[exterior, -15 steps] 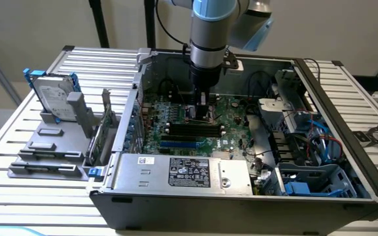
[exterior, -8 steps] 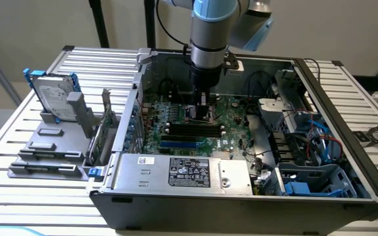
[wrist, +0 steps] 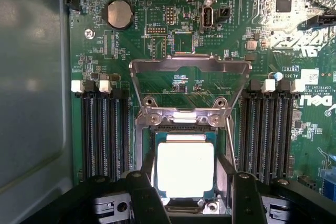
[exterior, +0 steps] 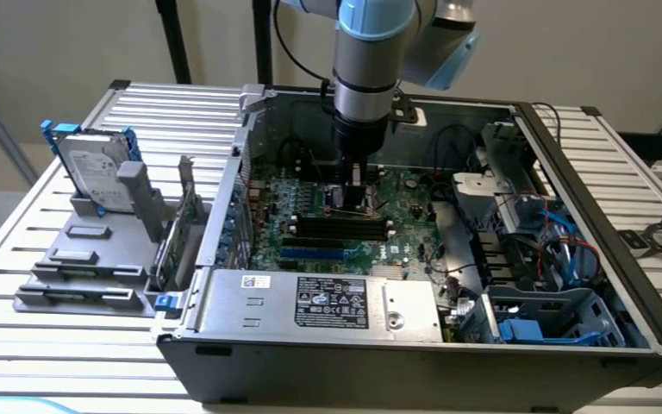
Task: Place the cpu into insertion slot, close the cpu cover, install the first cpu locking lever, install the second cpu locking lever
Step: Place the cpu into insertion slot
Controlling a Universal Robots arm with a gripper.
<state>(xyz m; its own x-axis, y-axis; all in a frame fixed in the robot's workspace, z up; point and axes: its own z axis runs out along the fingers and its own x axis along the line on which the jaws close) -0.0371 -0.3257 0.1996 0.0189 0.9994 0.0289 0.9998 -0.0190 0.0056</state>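
The cpu (wrist: 185, 169) is held just over the insertion slot (wrist: 184, 129), with the gripper's fingers (wrist: 142, 198) gripping it by its two sides. The cpu cover (wrist: 190, 66) stands flipped open just beyond the slot. Good seating probably needs the chip square, edges untouched.

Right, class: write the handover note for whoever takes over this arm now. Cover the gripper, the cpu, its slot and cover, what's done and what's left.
Gripper: one finger on either side of the cpu, clamped on it.
The cpu: held just over the insertion slot.
The cpu cover: swung open on its hinge, away from the slot.
Done: cpu brought to the slot.
Left: cpu not yet placed; cover not closed; both locking levers not yet installed.
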